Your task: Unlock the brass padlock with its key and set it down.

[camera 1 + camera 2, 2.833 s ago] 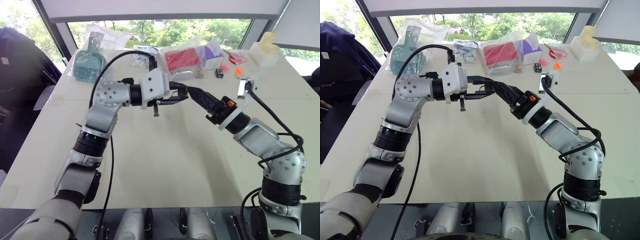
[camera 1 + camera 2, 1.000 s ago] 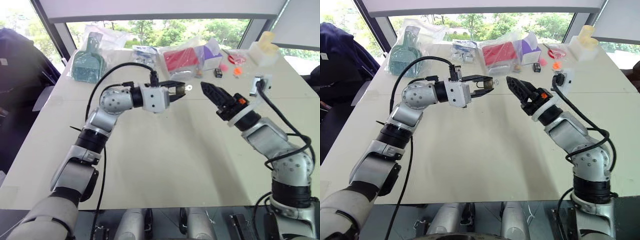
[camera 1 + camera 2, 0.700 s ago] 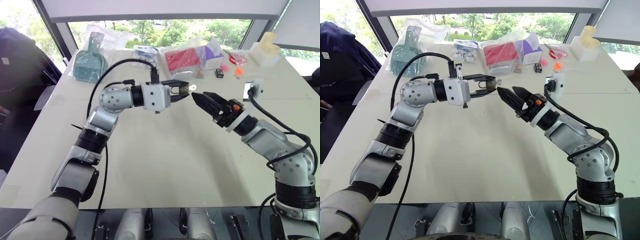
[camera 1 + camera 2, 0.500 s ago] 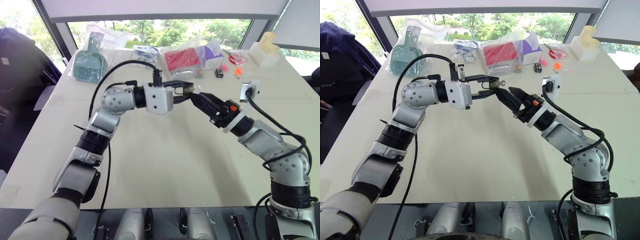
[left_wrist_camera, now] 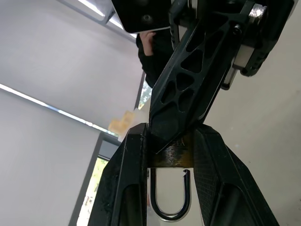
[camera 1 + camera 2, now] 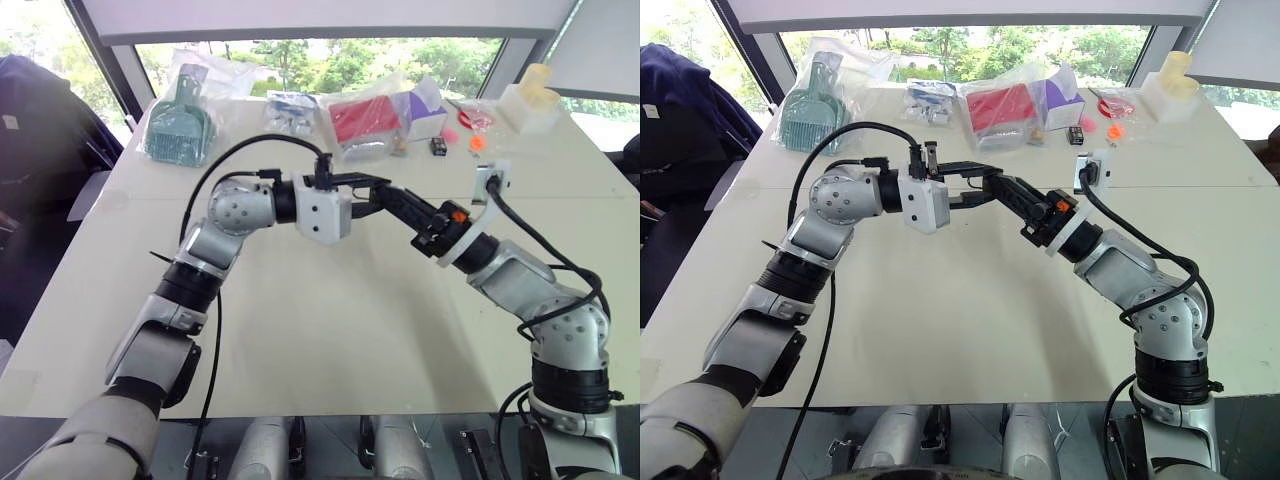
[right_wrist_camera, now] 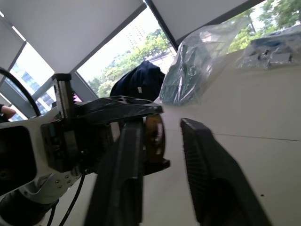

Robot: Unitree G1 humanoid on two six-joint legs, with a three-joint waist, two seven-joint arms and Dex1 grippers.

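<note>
In the head views, the left gripper point(image 6: 372, 190) is raised above the pale surface point(image 6: 330, 330), on the robot's side of the red packet point(image 6: 365, 118), and is pointed level toward the robot's right. The right gripper point(image 6: 392, 200) is brought tip to tip against it from the other side. The padlock is too small to be made out here, hidden where the two tips meet.

In the left wrist view, the brass padlock point(image 5: 171, 157) is seen clamped between the closed left jaws. Its long axis is laid along those jaws: the shackle point(image 5: 169, 217) is turned back toward the wrist, and the bottom of the body faces outward, toward the right gripper. One leg of the shackle appears to end short of the body, so the lock may already be released, though this is not certain. The tip of the right gripper is laid across the outer end of the body.

In the right wrist view, the brass body is seen end-on just under the left gripper's tip. The key cannot be made out, and whether the right jaws are open or closed on anything cannot be told.

The step in hand is judged to be the passing of the padlock from the left gripper to the right. Next, a firm hold on the padlock's body by the right gripper and then its release by the left are called for.
</note>
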